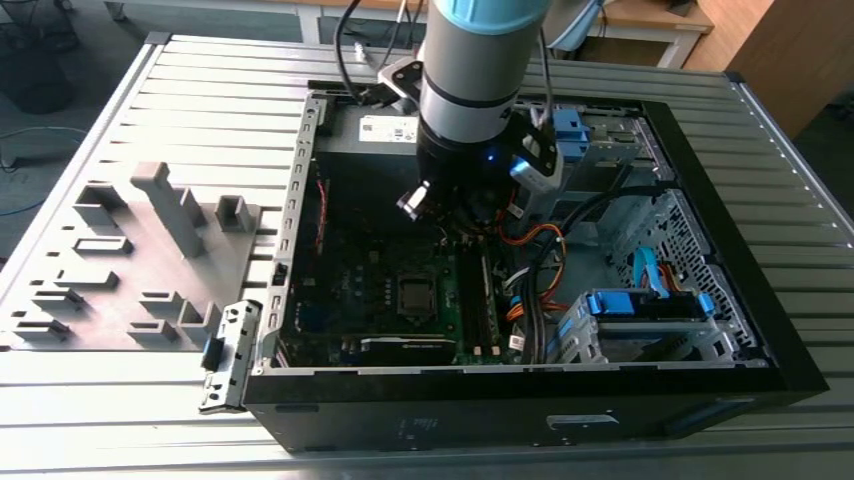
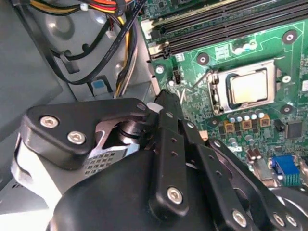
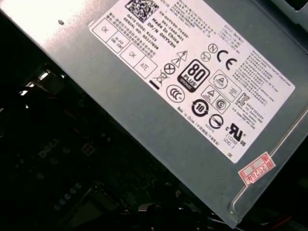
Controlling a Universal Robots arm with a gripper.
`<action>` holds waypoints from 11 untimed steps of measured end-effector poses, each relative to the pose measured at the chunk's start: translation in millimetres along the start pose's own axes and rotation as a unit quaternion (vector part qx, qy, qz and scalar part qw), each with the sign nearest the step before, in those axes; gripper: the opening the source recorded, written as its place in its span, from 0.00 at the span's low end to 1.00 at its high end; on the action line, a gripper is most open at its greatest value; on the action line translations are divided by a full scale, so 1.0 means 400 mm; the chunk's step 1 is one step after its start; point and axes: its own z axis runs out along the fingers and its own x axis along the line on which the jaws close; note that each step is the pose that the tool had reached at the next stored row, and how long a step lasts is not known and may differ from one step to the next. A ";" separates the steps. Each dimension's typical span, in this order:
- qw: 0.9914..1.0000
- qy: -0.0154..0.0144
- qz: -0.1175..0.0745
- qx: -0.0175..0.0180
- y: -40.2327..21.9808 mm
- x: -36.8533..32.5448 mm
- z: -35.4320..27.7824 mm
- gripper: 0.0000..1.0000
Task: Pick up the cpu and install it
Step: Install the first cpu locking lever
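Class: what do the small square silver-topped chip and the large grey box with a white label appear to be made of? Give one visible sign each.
The small square cpu: probably a metal top, judging by its pale satin sheen. The large grey box: likely sheet metal, with a smooth matte face and a bent edge.

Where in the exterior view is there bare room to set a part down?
Bare table slats flank the computer case: on the exterior view's left past the grey fixture tray, and on the right. Crowded inside: cables, drive cage, arm.

A silver-grey arm with a light-blue cap is seen, and the black tool is studded with silver screws.
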 end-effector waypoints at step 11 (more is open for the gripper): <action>1.000 0.019 0.000 0.020 -0.010 0.009 0.001 0.11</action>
